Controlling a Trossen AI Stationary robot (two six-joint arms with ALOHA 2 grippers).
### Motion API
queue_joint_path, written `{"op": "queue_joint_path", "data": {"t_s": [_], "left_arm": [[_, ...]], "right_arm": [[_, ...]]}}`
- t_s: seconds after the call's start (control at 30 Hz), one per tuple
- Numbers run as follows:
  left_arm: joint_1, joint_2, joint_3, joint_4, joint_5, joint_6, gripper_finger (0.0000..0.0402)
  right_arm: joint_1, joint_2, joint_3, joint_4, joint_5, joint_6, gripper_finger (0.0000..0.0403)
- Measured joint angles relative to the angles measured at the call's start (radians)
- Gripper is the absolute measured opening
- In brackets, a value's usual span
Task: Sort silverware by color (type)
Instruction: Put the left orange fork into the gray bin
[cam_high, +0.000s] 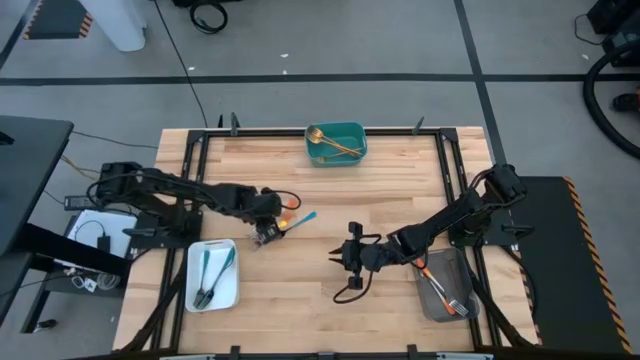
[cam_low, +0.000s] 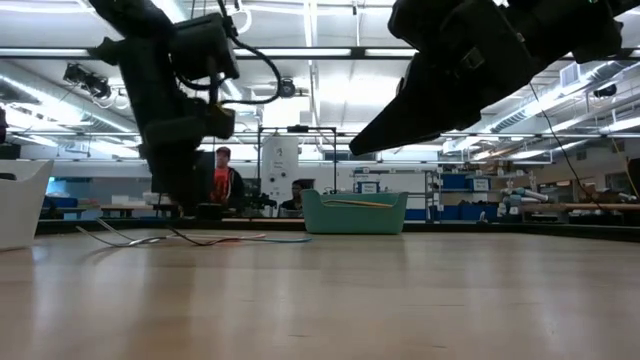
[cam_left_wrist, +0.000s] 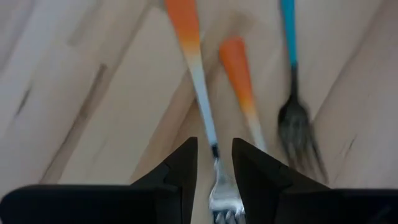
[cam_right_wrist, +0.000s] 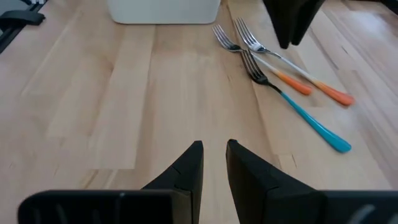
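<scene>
- White tray (cam_high: 212, 275), near left of the table (cam_high: 320, 310): holds blue-handled pieces (cam_high: 210, 272), lying lengthwise inside it.
- Grey tray (cam_high: 447, 285), near right, under the right arm: holds orange-handled pieces (cam_high: 440, 285), one fork head showing at its near end.
- Right gripper (cam_high: 350, 258): hangs over bare wood near the table's middle, pointing left. Its fingers (cam_right_wrist: 186, 168) stand a narrow gap apart with nothing between them (right wrist view shows only wood in the gap).
- Left gripper (cam_high: 268, 233): down at the left-centre of the table, just right of the white tray's far corner. Its fingers (cam_left_wrist: 180, 168) are slightly parted and straddle the silver neck of an orange-handled fork (cam_left_wrist: 199, 81); whether the pads actually press on it cannot be told.
- Loose silverware at the left gripper: three forks lie close together on the wood, heads toward the white tray, handles fanning out to the right.
  - the straddled orange-handled fork;
  - a second orange-handled fork (cam_left_wrist: 244, 87) just beside it;
  - a blue-handled fork (cam_right_wrist: 298, 109) with a dark head, outermost of the three.
- Teal tray (cam_high: 336, 144), far edge of the table at centre: holds gold pieces (cam_high: 335, 145), laid across it.
- Beyond the table (low view): a person in a red top (cam_low: 222, 180) stands in the room behind.
</scene>
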Motion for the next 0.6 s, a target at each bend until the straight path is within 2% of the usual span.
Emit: {"op": "queue_joint_path", "data": {"t_s": [0.33,0.6], "left_arm": [[0.003,0.066,-0.001,0.003,0.018,0.041,0.0109],[0.044,0.07,-0.041,0.056,0.09,0.054,0.0094]], "right_arm": [[0.004,0.0,0.0,0.008,0.0,0.01,0.0077],[0.003,0.0,0.0,0.009,0.0,0.002,0.0077]]}}
